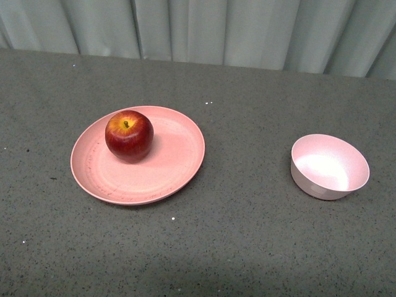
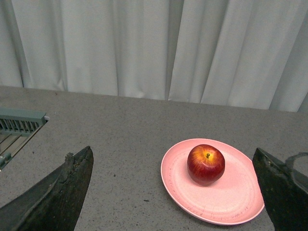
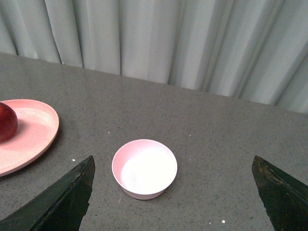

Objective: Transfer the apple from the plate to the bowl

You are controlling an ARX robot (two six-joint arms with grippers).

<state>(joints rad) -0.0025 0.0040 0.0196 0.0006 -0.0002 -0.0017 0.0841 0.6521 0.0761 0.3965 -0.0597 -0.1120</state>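
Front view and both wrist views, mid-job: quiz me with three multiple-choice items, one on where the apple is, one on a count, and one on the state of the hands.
1. Where is the apple?
A. in the bowl
B. on the plate
C. held up in the air

2. How many apples show?
A. one
B. two
C. three

3. How are the left hand and right hand?
A. both shut on the apple
B. one open, one shut
C. both open and empty

Answers:
1 B: the apple rests on the plate and the bowl is empty.
2 A: only one red apple appears in any view.
3 C: each wrist view shows its hand spread wide, holding nothing.
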